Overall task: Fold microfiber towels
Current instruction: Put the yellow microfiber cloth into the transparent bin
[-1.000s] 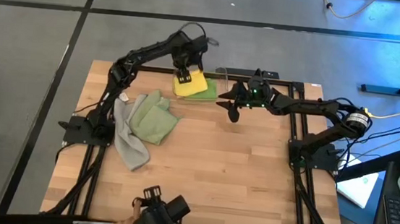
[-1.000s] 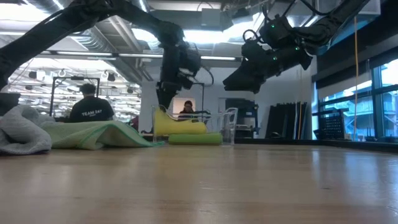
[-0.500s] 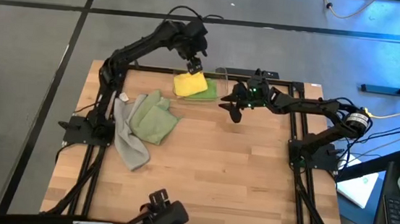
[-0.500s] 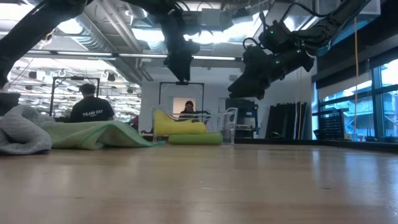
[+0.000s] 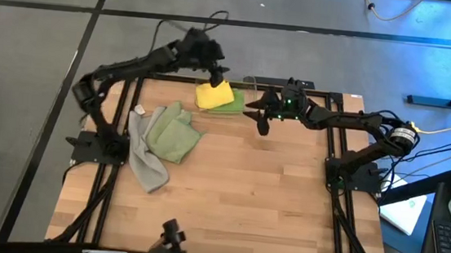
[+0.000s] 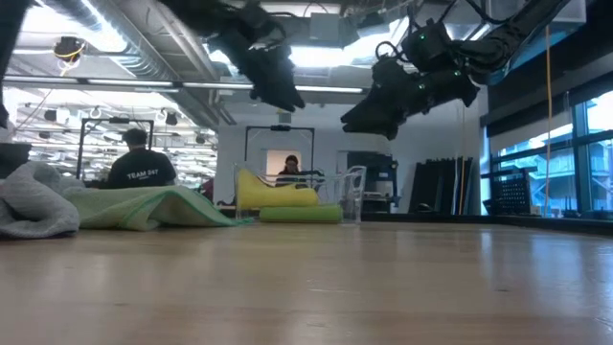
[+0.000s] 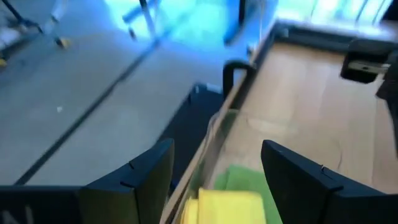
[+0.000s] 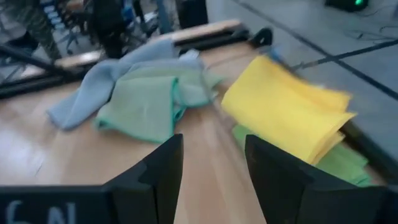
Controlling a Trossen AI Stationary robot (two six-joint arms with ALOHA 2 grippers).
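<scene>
Person's shirt [image 6: 135, 173] reading "TEAM 547", yellow towel [image 5: 214, 93] folded on bright green towel [image 5: 233, 104], both grippers' jaws part open, empty.

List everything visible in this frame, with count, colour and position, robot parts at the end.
yellow towel: 1, yellow, folded, on top of the bright green towel at the table's far edge.
bright green towel: 1, bright green, folded flat under the yellow one.
sage towel: 1, pale sage green, crumpled, left part of the table.
grey towel: 1, grey, crumpled, beside and partly under the sage towel.
clear bin: 1, clear, far edge, holding the folded stack.
table: 1, light wood.
people: 2, in the room behind the table.
left gripper: open, raised above the yellow towel.
right gripper: open, raised just right of the stack.
</scene>
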